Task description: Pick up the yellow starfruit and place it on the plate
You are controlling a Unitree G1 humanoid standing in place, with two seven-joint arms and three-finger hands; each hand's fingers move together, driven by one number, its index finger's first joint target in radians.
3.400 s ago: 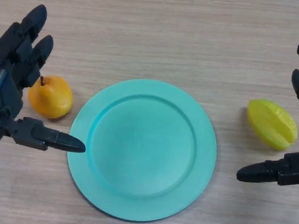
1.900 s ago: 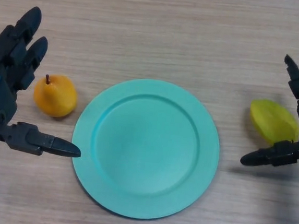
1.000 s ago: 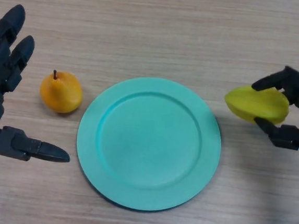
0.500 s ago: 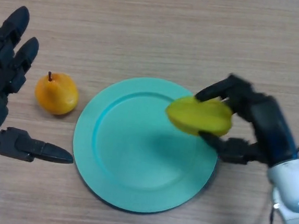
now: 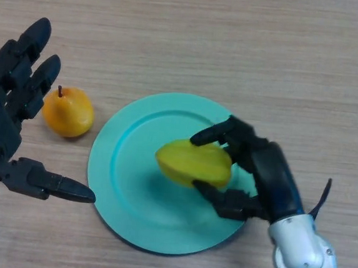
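The right hand (image 5: 266, 176) grips the yellow starfruit (image 5: 194, 163) over the teal plate (image 5: 121, 217), while the left hand (image 5: 1, 121) hovers, fingers spread wide.

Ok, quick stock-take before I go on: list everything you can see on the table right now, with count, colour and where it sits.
starfruit: one, yellow, over the middle of the plate, held in the right hand; whether it touches the plate cannot be told
plate: one, teal, round, centre of the table
pear: one, orange-yellow with a dark stem, on the table left of the plate, apart from it
table: one, light wood grain, under everything
left hand: one, black, fingers straight, at the left edge beside the pear, holding nothing
right hand: one, black, fingers and thumb curled round the starfruit, over the plate's right part
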